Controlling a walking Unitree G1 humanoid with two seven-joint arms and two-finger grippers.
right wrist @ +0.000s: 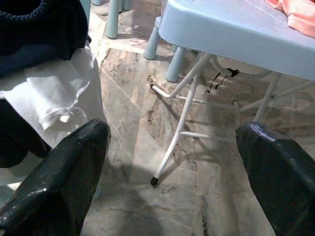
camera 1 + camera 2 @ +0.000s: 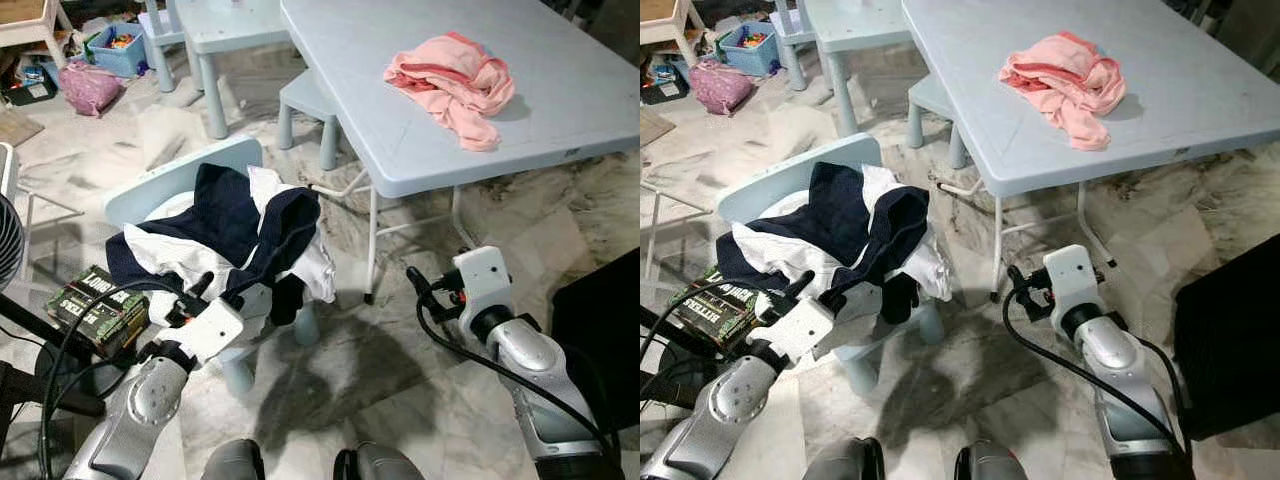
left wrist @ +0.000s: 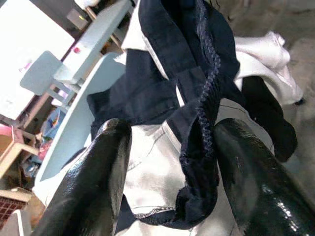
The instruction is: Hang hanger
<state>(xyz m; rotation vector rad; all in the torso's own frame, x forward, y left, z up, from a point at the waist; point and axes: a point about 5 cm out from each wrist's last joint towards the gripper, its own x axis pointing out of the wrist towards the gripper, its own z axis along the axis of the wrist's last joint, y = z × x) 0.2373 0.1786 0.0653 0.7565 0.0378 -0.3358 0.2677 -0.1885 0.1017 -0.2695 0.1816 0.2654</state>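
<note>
Silver forearms fill the bottom of the left eye view. At lower left, the left gripper [image 2: 200, 292] reaches up to the heap of navy and white clothes [image 2: 225, 235] piled on the small pale-blue chair [image 2: 150, 190] at centre left. At lower right, the right gripper [image 2: 425, 285] hangs over the marbled floor [image 2: 400, 370], just right of the folding table's near leg [image 2: 372, 245]. That pale-blue table [image 2: 420, 70] takes the upper right, with a crumpled pink garment [image 2: 450, 85] lying on it. A green box [image 2: 95, 305] sits on the floor at the left edge, beside the chair. No hanger can be made out in the pile.

From the right eye view, the same layout appears: a pink bag [image 2: 720, 87] and a blue bin of toys [image 2: 748, 45] at upper left, and a black object [image 2: 1230, 340] at the right edge.

Along the left wrist view, the two black fingers [image 3: 93, 182] stand spread, and a navy ribbed hem [image 3: 202, 128] hangs between them against white cloth [image 3: 152, 177]; whether either finger touches it is unclear.

Along the right wrist view, the fingers [image 1: 64, 177] are wide apart with nothing between them but floor and the table's white leg frame [image 1: 182, 128].
</note>
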